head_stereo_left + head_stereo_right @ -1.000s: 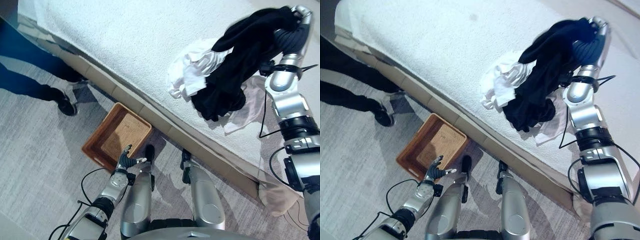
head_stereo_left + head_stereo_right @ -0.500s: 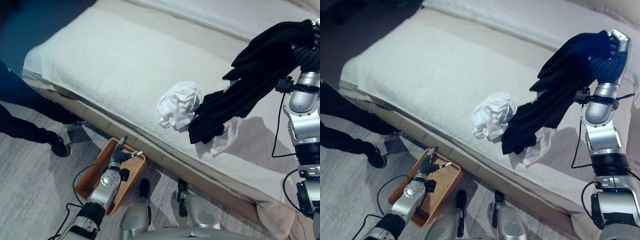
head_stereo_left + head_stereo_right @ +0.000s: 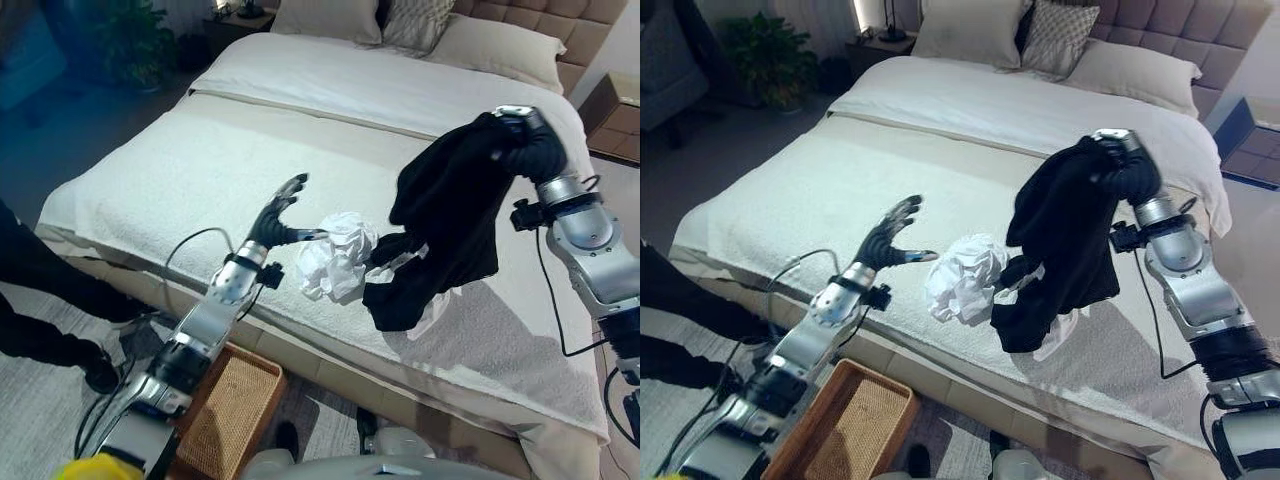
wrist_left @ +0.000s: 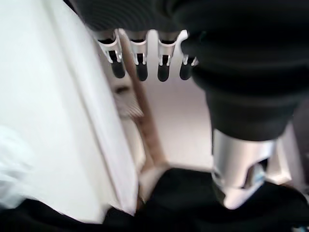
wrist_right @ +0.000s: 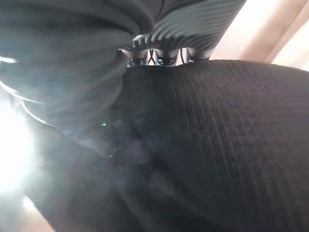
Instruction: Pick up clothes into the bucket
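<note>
Since the earlier frame the left hand [image 3: 277,216] has risen from the wicker basket [image 3: 226,418] to the bed [image 3: 170,170], fingers spread. The right hand [image 3: 520,140] clutches the black garment [image 3: 445,215] aloft; carry it clear of the white garment [image 3: 335,268] to the basket.

At centre frame you have the crumpled garment [image 3: 335,268] lying on the bed [image 3: 190,180], with the draped garment [image 3: 440,225] just to its right, hanging from your right hand [image 3: 520,135] at upper right. Your left hand [image 3: 278,215] hovers over the bed left of centre. The basket [image 3: 225,415] sits on the floor at bottom left, before the bed; pillows [image 3: 400,20] lie along the top edge.
</note>
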Robot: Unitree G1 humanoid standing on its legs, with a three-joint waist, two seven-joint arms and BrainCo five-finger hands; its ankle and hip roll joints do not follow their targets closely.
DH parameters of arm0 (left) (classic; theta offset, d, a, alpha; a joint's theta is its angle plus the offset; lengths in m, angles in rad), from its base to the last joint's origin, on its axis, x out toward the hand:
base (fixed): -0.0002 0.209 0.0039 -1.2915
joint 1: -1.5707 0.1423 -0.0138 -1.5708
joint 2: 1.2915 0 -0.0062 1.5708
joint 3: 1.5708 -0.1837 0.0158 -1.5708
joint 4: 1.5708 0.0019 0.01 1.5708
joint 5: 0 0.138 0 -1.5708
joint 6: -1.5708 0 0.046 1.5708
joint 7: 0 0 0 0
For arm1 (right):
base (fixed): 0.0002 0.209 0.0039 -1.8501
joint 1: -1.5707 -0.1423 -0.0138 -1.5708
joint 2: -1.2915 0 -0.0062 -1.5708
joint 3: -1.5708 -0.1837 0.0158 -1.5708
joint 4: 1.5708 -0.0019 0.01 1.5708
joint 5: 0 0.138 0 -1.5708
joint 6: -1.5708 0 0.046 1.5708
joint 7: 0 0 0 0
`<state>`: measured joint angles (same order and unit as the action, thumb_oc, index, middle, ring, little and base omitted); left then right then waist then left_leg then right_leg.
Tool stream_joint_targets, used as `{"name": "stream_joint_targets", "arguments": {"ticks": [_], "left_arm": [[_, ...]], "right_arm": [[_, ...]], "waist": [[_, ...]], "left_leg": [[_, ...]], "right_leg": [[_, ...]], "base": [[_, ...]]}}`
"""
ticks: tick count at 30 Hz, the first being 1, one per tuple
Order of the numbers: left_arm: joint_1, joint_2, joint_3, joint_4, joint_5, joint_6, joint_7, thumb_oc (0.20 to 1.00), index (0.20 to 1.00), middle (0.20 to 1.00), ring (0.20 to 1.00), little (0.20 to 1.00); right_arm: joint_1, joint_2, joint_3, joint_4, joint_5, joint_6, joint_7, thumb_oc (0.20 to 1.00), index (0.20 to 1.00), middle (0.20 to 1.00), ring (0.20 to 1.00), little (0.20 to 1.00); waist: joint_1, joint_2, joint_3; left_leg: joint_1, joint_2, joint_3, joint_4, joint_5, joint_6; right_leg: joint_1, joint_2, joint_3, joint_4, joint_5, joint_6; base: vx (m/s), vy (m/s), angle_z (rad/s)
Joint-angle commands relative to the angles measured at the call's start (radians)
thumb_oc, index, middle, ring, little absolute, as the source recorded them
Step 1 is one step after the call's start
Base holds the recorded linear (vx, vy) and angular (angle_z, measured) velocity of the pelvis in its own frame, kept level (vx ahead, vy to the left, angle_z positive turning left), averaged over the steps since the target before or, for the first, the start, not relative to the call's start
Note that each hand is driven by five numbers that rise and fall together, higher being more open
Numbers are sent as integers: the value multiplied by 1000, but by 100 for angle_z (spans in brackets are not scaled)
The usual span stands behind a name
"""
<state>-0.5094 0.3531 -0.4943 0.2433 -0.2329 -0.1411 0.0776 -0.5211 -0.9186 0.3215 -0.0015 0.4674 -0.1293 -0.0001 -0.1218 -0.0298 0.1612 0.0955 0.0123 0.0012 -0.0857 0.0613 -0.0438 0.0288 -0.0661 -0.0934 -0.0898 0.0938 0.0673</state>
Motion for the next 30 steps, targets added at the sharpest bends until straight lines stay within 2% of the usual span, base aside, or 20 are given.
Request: {"name": "stream_joint_targets", "arguments": {"ticks": [1,4,8,9,17,23,24,25,26,30], "left_arm": [[-50,-26,-62,101,-66,-10,-19,1000,1000,1000,1000,1000],[-79,-76,-107,144,-104,5,-34,1000,1000,1000,1000,1000],[-113,-94,-153,149,-131,17,-59,1000,1000,1000,1000,1000],[-139,-109,-199,144,-155,28,-89,1000,1000,1000,1000,1000],[-198,-151,-307,159,-193,72,-158,1000,1000,1000,1000,1000],[-206,-162,-378,159,-359,117,-231,1000,1000,1000,1000,1000],[-205,-156,-395,151,-409,132,-238,536,536,536,536,536],[-205,-156,-395,151,-409,132,-238,435,435,435,435,435],[-199,-153,-396,150,-435,133,-235,200,200,200,200,200],[-170,-157,-372,162,-475,127,-218,200,200,200,200,200]], "right_arm": [[-105,-21,19,-104,173,-38,82,200,200,200,200,200],[-110,-11,54,-167,253,-32,122,200,200,200,200,200],[-115,-5,70,-198,303,-30,137,200,200,200,200,200],[-105,15,72,-209,335,-30,140,200,200,200,200,200],[-85,66,49,-239,377,-33,139,200,200,200,200,200],[-75,107,16,-244,370,-46,120,200,200,200,200,200],[-67,126,13,-242,372,-48,114,200,200,200,200,200],[-66,126,13,-242,371,-48,113,200,200,200,200,200],[-61,135,7,-245,367,-53,106,200,200,200,200,200],[-52,154,-5,-248,350,-62,96,200,200,200,200,200]], "waist": [[7,-60,-89],[-2,-57,-94],[-7,-53,-98],[-11,-49,-100],[-16,-37,-95],[-20,-31,-94],[-21,-29,-93],[-21,-29,-93],[-21,-28,-92],[-19,-30,-91]], "left_leg": [[-42,0,14,100,-104,-10],[-36,2,16,99,-103,-10],[-32,1,15,98,-103,-9],[-30,1,13,97,-103,-9],[-33,2,12,96,-99,-7],[-34,-2,9,103,-102,-5],[-33,-4,7,107,-105,-4],[-33,-4,6,108,-105,-4],[-34,-4,3,112,-106,-4],[-35,-6,-1,115,-108,-3]], "right_leg": [[11,-63,17,101,-95,76],[17,-64,16,101,-96,76],[22,-65,15,100,-97,76],[25,-66,15,97,-96,77],[25,-69,9,91,-91,79],[27,-71,8,99,-96,80],[28,-71,9,104,-97,79],[28,-71,8,104,-97,79],[28,-71,7,109,-100,79],[28,-73,5,113,-104,77]], "base": [[10,-2,-9],[2,-1,-2],[3,2,-3],[0,0,0],[0,0,0],[0,0,0],[0,0,0],[0,0,0],[0,0,0],[0,0,0]]}}
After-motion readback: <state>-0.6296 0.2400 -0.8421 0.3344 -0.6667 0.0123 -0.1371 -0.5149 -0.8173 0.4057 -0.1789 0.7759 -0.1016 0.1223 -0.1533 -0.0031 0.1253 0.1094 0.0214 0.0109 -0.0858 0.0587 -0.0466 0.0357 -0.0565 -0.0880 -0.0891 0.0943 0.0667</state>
